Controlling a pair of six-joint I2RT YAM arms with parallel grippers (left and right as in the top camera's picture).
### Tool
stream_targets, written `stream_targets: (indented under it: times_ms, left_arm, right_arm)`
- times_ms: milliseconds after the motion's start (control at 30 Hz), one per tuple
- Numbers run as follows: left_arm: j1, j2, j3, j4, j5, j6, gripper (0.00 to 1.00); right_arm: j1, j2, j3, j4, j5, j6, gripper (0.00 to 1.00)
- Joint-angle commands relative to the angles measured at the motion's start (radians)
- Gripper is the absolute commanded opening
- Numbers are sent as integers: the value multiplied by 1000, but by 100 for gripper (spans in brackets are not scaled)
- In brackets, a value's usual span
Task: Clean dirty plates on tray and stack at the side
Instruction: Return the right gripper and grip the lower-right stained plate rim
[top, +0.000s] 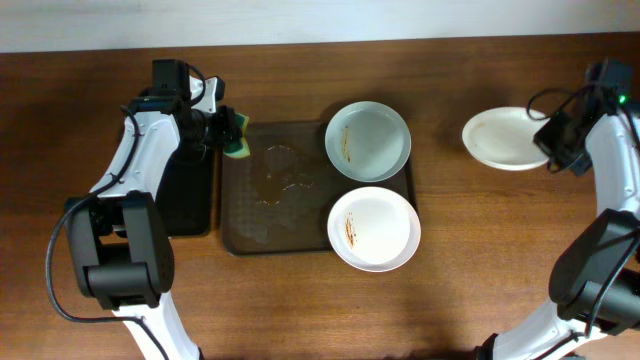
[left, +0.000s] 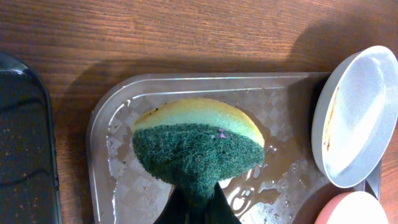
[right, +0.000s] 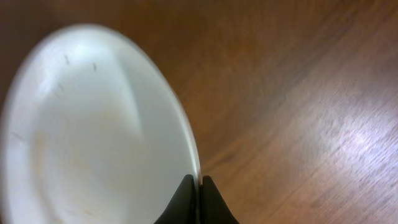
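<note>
Two smeared white plates sit on the brown tray: one at the back right, one at the front right, each with a brown streak. A third white plate is off the tray at the right. My right gripper is shut on its rim; the plate fills the right wrist view's left. My left gripper is shut on a yellow and green sponge over the tray's back left corner. The sponge hangs above the wet tray, and the back plate shows at right.
A smaller black tray lies left of the brown one, also in the left wrist view. Water pools on the brown tray's left half. Bare wooden table surrounds the trays.
</note>
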Motion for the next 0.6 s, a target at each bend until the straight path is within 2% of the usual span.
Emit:
stream_targets:
  times_ms: [0,33,67,100,233,300,400,567]
  left_arm:
    - [-1,-5,11,10,-8,5,1]
    - [0,-5,11,13,-8,5,1]
    - [-1,-5,11,14,-9,5,1]
    - [-1,-5,11,14,-11,5,1]
    - [-1,-5,11,24,-11,5,1]
    - [-2,-5,11,24,-11,5,1]
    - [-2,-5,11,24,-11,5,1]
    - [-2,-5,11,24,-11,5,1]
  right_arm:
    - [-5,6,-158,106,-24,13,4]
    - [-5,6,-186,124,-24,13,4]
    - [-5,7,-201,124,-24,13,30]
    - [-5,6,-199,113,-51,12,70]
    - [43,-128,-153,21,-343,-69,71]
    - [178,-203,-153,-51,-352,-103,71]
    - [354,-170,-214,-142,-323,-154,71]
    - [485,-158,-400,-87,-270,-153,60]
